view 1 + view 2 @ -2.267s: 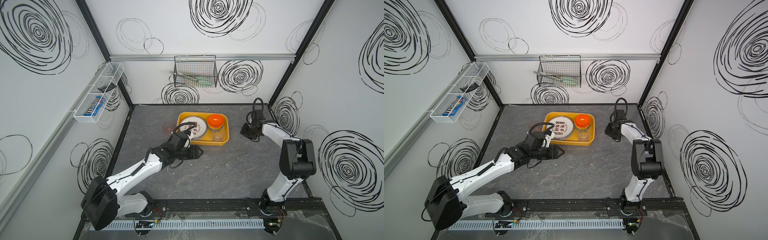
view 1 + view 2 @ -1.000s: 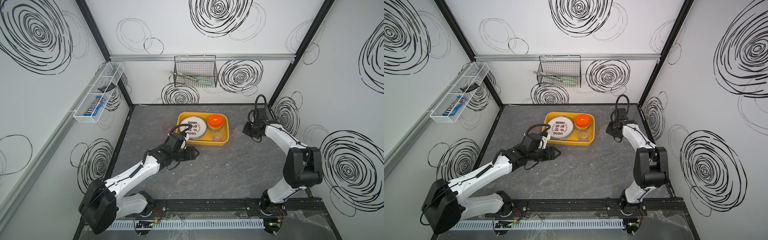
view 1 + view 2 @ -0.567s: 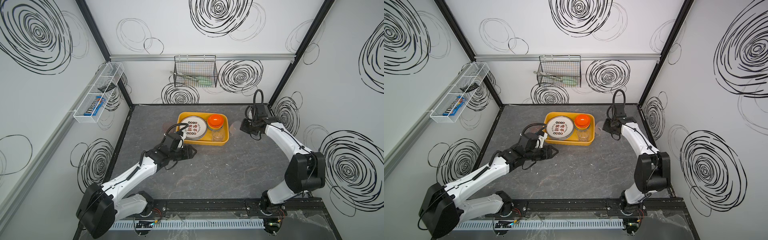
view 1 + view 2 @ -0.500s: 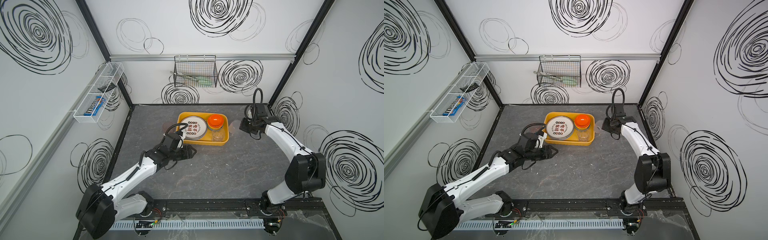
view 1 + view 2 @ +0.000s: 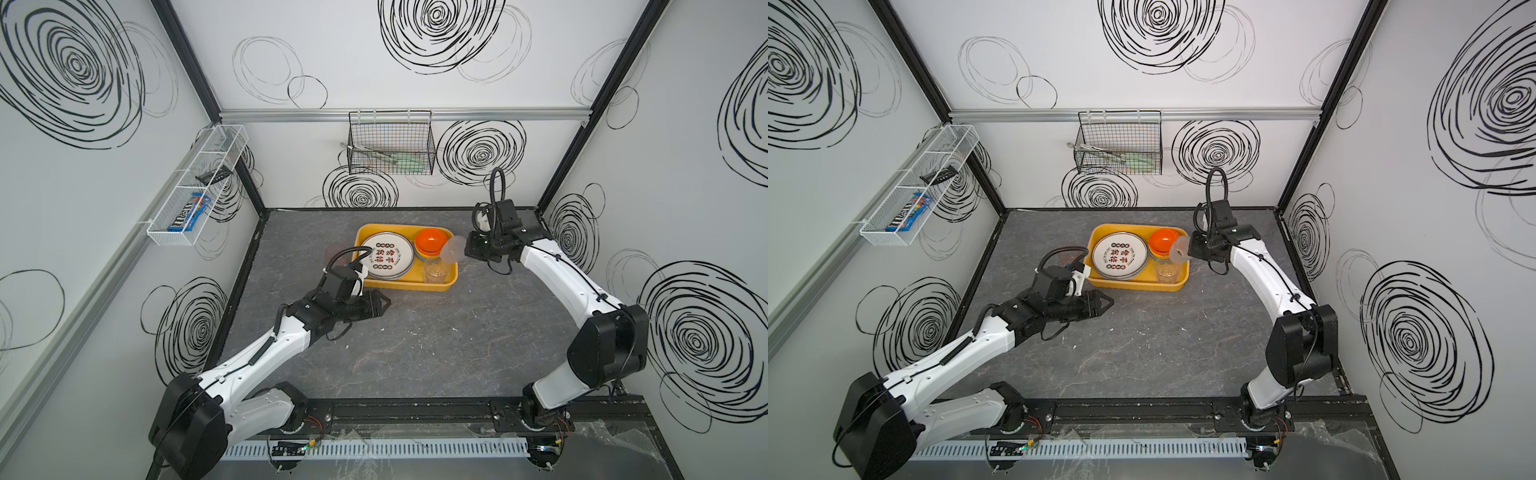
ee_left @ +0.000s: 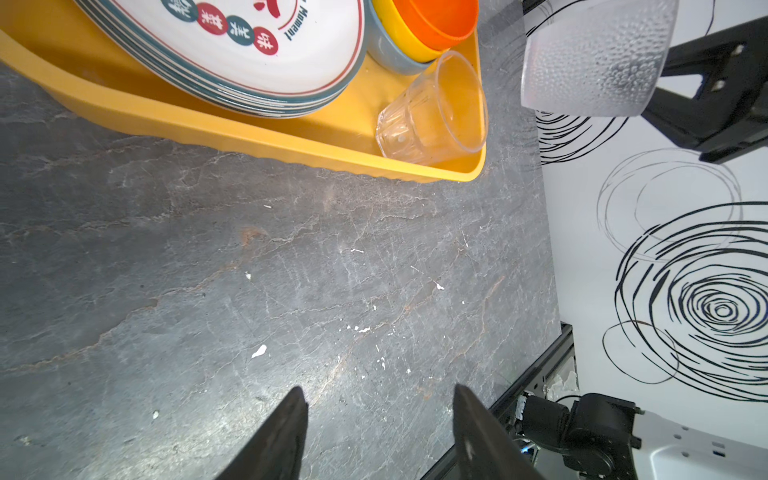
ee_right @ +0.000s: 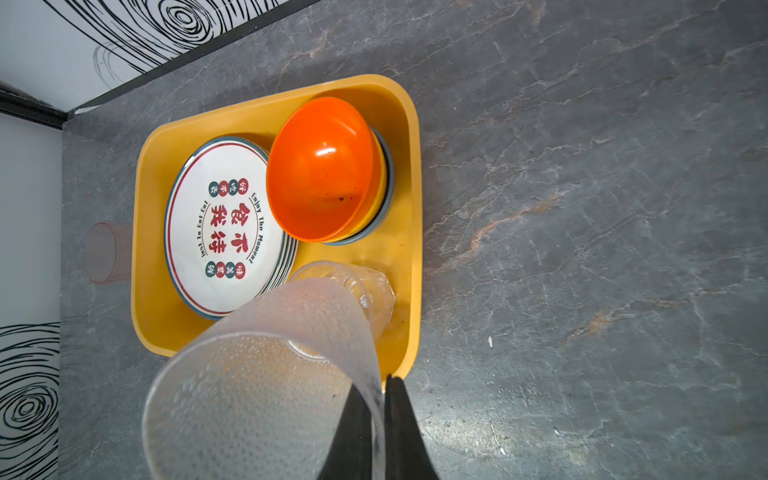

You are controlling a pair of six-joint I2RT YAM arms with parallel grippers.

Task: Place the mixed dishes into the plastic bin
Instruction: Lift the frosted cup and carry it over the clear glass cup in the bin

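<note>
R claw [image 7: 379, 388] w/ frosted cup [image 7: 266, 374] closer to bin [image 7: 414, 187] than before.

In the right wrist view the frosted cup [image 7: 266, 374] covers most of the clear cup [image 7: 376, 291].

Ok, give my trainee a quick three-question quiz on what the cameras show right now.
1. True or false: the left gripper holds a plate.
2. What is the right gripper shut on? A) an orange bowl B) the frosted cup C) a clear cup
3. Which dish stands on the table outside the plastic bin?

Key:
1. False: it is open and empty.
2. B.
3. The pink cup.
</note>
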